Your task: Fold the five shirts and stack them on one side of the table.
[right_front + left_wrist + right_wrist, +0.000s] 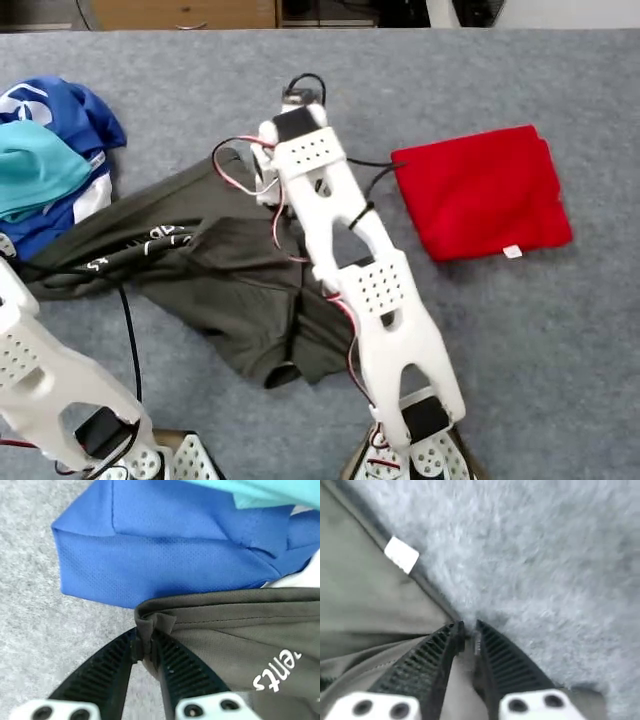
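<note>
Fingers of the left gripper (pixel 145 642) pinch a bunched corner of the olive shirt (pixel 235 640), just beside the blue shirt (pixel 165 555). The right gripper (pixel 468 634) is closing on the olive shirt's hem near a white tag (pixel 401 555). From above, the olive shirt lies on a slant, its long axis running near-left to far-centre, between the blue shirt and the folded red shirt (pixel 482 190) on the grey table (pixel 560 340).

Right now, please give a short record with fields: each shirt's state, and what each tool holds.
olive shirt: unfolded, middle of the table
red shirt: folded, lying apart from the others
blue shirt: crumpled, at table edge
teal shirt: on the blue shirt
left tool: shut on olive shirt corner
right tool: closing on olive shirt edge
</note>
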Robot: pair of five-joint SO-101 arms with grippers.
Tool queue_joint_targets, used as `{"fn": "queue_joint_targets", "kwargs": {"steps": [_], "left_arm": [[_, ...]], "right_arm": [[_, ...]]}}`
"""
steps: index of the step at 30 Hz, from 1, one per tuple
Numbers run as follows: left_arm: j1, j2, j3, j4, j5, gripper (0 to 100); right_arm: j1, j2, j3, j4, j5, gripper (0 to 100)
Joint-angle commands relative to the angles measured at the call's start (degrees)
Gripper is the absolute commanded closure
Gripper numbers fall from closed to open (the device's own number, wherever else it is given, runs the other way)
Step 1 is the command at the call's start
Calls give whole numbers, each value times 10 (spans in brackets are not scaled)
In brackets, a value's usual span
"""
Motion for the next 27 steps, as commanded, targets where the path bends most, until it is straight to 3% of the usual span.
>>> {"fn": "queue_joint_targets", "kwargs": {"steps": [1, 9, 16, 19, 27], "left_arm": [[-11, -33, 0, -22, 0, 981], [-15, -35, -1, -25, -4, 981], [-10, -35, 0, -47, -1, 981], [-12, -35, 0, -55, -4, 981], [-11, -35, 0, -57, -4, 981]], "right_arm": [[15, -6, -40, 12, 40, 998], [15, -39, 8, 13, 49, 970], [13, -45, 71, 11, -3, 601], [12, -47, 66, 8, -3, 626], [0, -58, 29, 11, -4, 830]]}}
